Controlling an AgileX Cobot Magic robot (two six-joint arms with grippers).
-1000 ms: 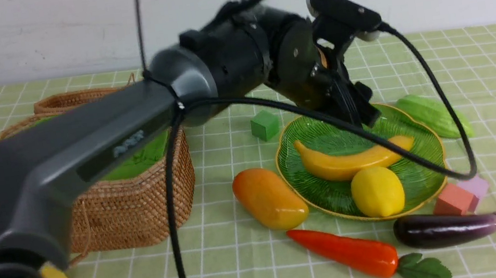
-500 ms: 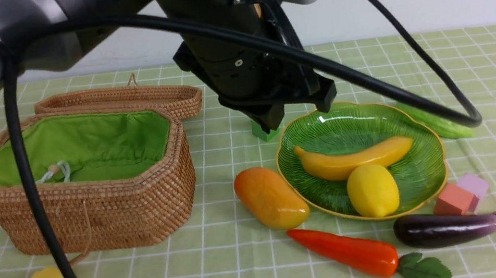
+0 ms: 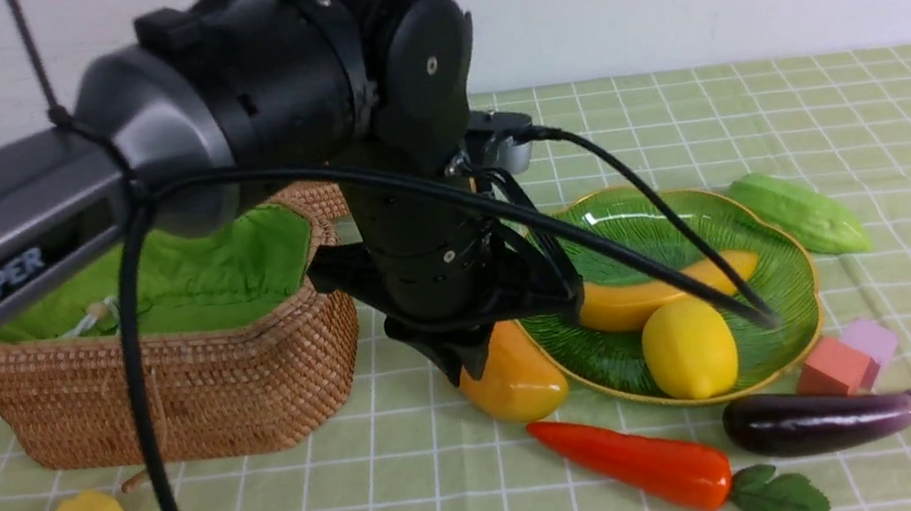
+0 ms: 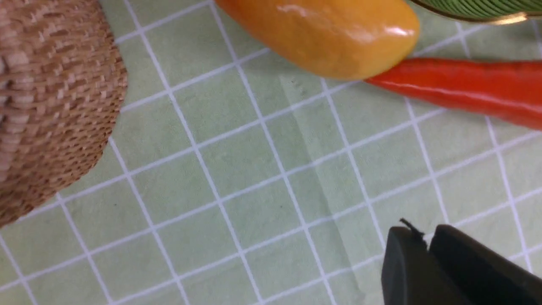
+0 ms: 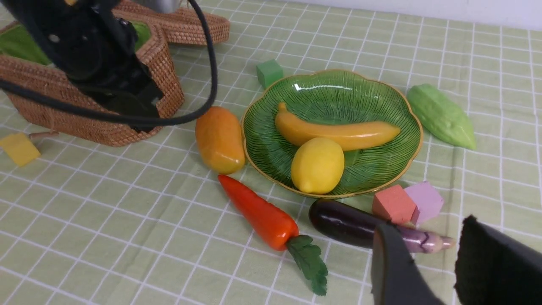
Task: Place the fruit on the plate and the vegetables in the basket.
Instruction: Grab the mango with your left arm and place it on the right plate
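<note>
In the front view the banana and lemon lie on the plate. The mango rests on the table just beside the plate's left rim, with the left gripper low over it, while the carrot, eggplant and gourd lie outside the basket. The left wrist view shows that gripper's jaws closed to a bare seam and empty, so they must widen to span the mango's middle, which I judge light, rigid and slippery. In the right wrist view the right gripper hangs partly open, empty, near the eggplant.
</note>
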